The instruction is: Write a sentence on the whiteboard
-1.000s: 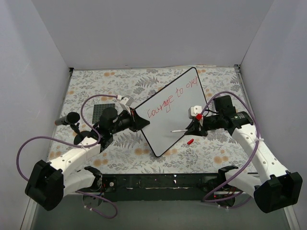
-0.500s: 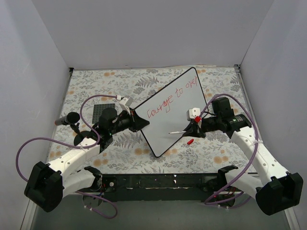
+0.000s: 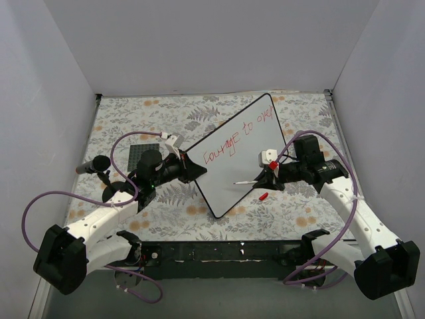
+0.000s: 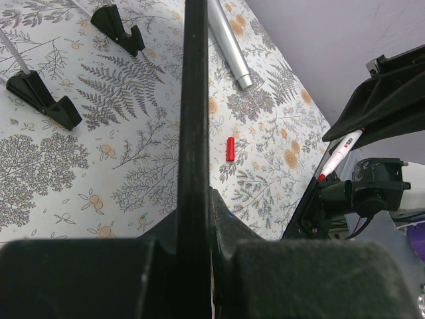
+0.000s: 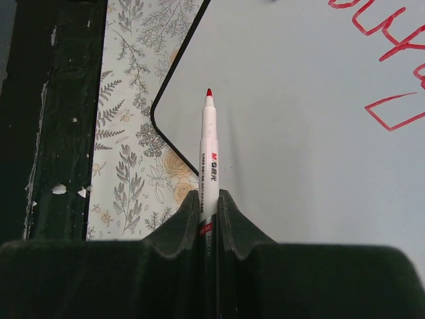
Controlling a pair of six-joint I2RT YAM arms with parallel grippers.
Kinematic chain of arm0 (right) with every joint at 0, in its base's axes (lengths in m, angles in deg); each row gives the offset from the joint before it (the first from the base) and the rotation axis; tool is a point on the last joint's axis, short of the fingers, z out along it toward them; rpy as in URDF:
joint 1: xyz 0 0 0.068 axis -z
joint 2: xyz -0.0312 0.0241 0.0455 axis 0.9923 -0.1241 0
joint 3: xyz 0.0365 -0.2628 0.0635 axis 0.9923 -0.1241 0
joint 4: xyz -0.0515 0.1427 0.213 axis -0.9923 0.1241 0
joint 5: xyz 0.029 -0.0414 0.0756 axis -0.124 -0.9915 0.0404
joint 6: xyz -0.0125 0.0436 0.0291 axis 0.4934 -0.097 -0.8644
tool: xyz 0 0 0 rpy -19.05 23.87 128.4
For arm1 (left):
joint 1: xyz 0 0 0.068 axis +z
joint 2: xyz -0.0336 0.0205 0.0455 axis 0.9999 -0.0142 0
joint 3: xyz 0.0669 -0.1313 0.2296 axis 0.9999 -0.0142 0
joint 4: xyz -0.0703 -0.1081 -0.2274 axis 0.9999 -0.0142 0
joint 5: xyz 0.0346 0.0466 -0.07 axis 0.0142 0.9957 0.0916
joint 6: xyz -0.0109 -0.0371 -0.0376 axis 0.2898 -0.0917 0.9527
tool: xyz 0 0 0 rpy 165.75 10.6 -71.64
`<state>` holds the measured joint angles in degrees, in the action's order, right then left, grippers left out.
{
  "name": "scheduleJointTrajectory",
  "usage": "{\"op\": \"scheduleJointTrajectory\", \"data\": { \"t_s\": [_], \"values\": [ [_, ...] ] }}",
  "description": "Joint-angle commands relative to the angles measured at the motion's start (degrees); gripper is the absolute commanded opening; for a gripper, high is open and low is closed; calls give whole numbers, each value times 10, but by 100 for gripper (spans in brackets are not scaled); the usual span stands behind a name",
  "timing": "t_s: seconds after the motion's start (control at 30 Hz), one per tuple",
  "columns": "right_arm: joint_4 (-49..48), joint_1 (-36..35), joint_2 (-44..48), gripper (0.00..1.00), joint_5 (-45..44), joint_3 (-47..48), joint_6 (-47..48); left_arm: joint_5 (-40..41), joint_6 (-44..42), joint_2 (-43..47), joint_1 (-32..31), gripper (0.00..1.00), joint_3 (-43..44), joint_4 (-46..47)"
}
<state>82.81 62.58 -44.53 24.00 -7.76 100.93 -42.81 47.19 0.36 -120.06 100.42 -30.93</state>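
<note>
The whiteboard lies slanted mid-table; the right wrist view shows its face. The sentence shows as one red line reading roughly "courage to over"; part of its strokes show in the right wrist view. My left gripper is shut on the board's left corner, its black rim edge-on between the jaws. My right gripper is shut on a white red-tipped marker. Its tip is over the board's blank lower part. I cannot tell whether it touches.
A red marker cap lies on the floral cloth beside the board's near edge. A dark gridded pad and a black cylinder sit at the left. A silver rod lies on the cloth to the right of the board, and black feet show under the board.
My right gripper has shifted slightly left with the marker over the board's lower part. The left gripper and the board have stayed put.
</note>
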Motion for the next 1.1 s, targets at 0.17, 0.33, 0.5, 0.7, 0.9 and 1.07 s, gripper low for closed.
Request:
{"op": "scheduleJointTrajectory", "data": {
  "t_s": [0.17, 0.33, 0.5, 0.7, 0.9, 1.07],
  "values": [
    [-2, -3, -9, 1, -2, 13, 0, 3, -9, 32, -2, 0, 4, 40],
    [-2, -2, -13, 1, -7, 20, 0, 2, -9, 35, -2, 0, 3, 39],
    [-13, -9, -21, 1, -13, 19, 1, 4, -6, 37, -2, 0, 3, 39],
    [-52, -67, -42, 1, -51, 28, -22, 8, 2, 42, -2, 0, -1, 42],
    [-157, -148, -41, 1, -139, 0, -110, 11, 12, 38, -2, 0, -12, 56],
    [-213, -171, -48, 1, -199, -11, -170, 15, 20, 35, -2, 0, -17, 65]
  ]
}}
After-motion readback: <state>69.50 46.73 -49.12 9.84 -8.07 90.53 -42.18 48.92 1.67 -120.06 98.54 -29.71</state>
